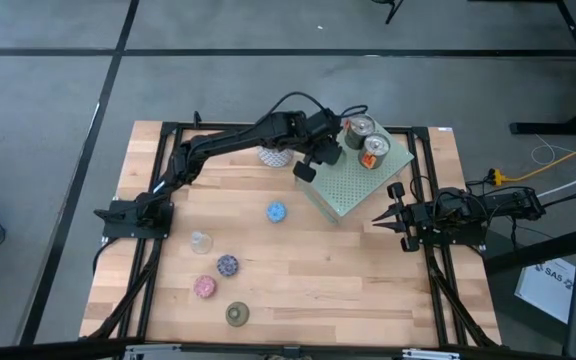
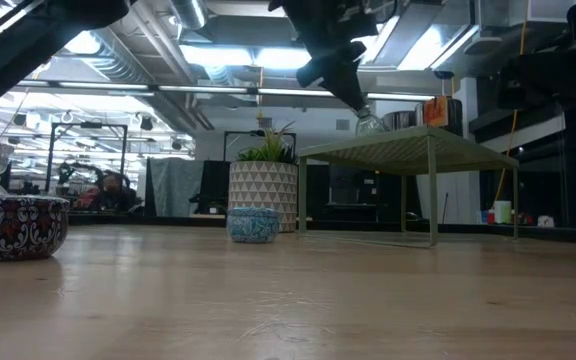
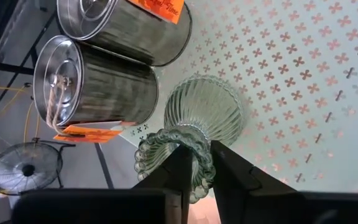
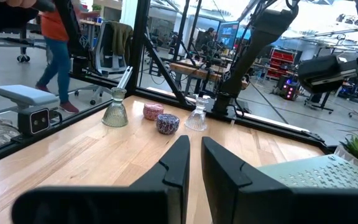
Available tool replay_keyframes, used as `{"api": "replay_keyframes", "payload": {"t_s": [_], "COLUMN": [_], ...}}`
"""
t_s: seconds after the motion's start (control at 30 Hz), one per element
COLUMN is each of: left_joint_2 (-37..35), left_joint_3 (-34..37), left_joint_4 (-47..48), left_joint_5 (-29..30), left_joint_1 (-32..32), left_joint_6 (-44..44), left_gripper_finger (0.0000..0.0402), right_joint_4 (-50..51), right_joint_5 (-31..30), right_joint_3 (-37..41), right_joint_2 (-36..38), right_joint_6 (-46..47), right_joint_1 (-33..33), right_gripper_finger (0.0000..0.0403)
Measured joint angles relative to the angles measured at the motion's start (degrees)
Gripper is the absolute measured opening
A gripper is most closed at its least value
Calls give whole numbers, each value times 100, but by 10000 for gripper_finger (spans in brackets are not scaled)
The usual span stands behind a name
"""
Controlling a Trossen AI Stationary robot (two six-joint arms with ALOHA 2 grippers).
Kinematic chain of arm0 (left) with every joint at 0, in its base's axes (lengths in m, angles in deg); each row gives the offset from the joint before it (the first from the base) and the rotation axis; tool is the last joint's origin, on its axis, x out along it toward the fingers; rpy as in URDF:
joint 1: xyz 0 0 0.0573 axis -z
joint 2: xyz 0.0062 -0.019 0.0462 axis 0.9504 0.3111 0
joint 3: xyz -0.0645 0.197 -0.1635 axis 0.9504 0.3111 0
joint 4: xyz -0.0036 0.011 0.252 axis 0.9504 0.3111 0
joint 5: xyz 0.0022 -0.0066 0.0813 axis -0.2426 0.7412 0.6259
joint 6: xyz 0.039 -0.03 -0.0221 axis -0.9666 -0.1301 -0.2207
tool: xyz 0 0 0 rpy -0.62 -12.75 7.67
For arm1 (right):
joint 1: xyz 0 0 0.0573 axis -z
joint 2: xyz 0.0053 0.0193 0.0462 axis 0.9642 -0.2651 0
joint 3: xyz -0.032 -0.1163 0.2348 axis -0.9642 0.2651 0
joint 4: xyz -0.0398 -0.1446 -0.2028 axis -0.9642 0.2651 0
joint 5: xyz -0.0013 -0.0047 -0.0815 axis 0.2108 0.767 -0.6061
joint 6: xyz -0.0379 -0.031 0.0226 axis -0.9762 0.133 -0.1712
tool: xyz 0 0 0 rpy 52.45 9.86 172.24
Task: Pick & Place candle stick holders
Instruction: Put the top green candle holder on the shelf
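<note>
ribbed clear glass holder point(image 3: 194, 121), shiny metal tins point(image 3: 95, 78)

The wooden surface point(image 1: 368, 280) fills the centre of the high view, bordered by a black metal frame point(image 1: 158, 270). A pale green perforated slab point(image 1: 353, 185) stands right of centre near the top edge of the surface; the low view shows it raised on thin legs point(image 2: 433, 190). A green plant in a white patterned pot point(image 2: 264, 190) appears at the centre of the low view, left of the slab. In the high view the pot point(image 1: 274, 155) lies just left of the slab. Grey floor point(image 1: 48, 120) with dark lines surrounds the surface. A person in an orange top point(image 4: 56, 37) stands at the upper left of the right wrist view, near an office chair point(image 4: 107, 43). A floor fan point(image 3: 25, 168) shows at the lower left of the left wrist view.
</note>
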Motion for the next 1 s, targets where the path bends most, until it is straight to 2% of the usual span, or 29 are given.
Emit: {"api": "replay_keyframes", "payload": {"t_s": [0.33,0.67,0.87,1.0], "left_joint_2": [0,0,-134,-495], "left_joint_3": [0,0,9,7], "left_joint_4": [-3,-488,-593,-377], "left_joint_5": [-12,-27,-21,-101], "left_joint_1": [-121,-39,57,97], "left_joint_6": [47,100,331,887], "left_gripper_finger": [89,129,151,153], "right_joint_4": [0,0,0,0], "right_joint_5": [0,-4,-4,-5], "right_joint_3": [0,-2,-1,-2], "right_joint_2": [0,0,-2,0], "right_joint_6": [0,0,0,-2], "right_joint_1": [0,-1,-1,0], "right_gripper_finger": [43,43,43,43]}}
